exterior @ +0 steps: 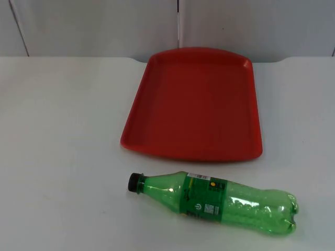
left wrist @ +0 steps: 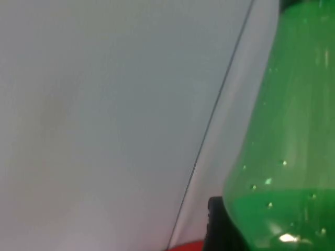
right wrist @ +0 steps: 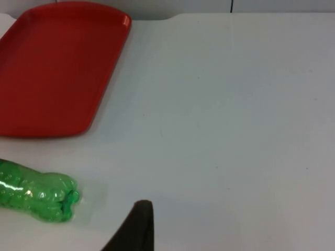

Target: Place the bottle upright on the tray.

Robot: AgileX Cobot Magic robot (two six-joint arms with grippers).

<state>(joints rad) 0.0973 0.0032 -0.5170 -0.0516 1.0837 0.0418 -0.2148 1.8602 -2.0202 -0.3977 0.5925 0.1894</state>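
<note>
Bottle (exterior: pixel 214 201) lies on its side on the table, just near of the tray (exterior: pixel 193 104), cap pointing left. Left gripper (left wrist: pixel 215 222) is right against green plastic. Right gripper (right wrist: pixel 137 230) hovers right of the bottle's base. I can't tell how open either is. Risk: the round body rolls off or slips while being tipped upright.

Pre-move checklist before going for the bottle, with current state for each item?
1. Bottle upright on tray: not ok, it lies on its side on the table.
2. Cap on: ok.
3. Red tray flat on the table, just beyond the bottle: ok.
4. Right pincer apart from the bottle's base: ok.
5. Left pincer close against green plastic, contact: cannot tell.
</note>
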